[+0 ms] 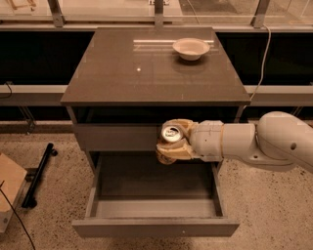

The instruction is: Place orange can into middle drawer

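camera view: gripper (169, 144) around one can (172, 133)

floor (274, 205): pale, speckled stone
tabletop (122, 73): glossy brown, small light glint
cabinet (112, 136): grey, beneath tabletop
pincer (172, 141): at cabinet's front

A robot test space, likely a lab or office floor: a plain grey cabinet (146, 73) stands on speckled terrazzo flooring (264, 210) against a metal-framed glass partition (55, 12). A loose cable (264, 53) trails behind it and a black bar (39, 176) lies on the floor. The white arm's gripper (172, 142) hangs above the open middle drawer (155, 227), clasping the orange can (172, 133).
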### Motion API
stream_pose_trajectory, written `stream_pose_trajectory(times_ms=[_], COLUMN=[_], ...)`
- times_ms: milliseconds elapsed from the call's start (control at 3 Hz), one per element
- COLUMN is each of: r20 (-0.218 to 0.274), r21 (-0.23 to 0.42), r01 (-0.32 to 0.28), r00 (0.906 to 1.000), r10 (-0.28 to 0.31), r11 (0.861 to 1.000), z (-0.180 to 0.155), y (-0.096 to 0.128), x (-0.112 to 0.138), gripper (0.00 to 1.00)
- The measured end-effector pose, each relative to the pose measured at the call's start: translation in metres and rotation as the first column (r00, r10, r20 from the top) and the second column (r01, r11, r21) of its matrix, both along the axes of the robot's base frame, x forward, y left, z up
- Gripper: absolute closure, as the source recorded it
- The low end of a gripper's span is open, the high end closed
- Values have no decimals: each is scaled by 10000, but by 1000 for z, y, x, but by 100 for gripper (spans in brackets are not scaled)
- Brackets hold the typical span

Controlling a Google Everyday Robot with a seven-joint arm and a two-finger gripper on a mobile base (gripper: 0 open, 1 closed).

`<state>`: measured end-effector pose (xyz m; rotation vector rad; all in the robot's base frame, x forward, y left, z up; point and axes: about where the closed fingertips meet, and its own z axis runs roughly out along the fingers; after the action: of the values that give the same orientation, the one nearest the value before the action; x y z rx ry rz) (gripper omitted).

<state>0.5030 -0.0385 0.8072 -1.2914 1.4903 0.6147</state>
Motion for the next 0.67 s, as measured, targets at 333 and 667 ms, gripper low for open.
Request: stream_pose_trajectory(times_ms=[333, 667], r20=[-8, 21], r21=[133, 261], r01=[181, 285], r00=[9998, 9996], r10=[-181, -286], r11=[9997, 9993], z=[-37, -58], y=[-7, -11], x=[3, 5], gripper=[100, 100])
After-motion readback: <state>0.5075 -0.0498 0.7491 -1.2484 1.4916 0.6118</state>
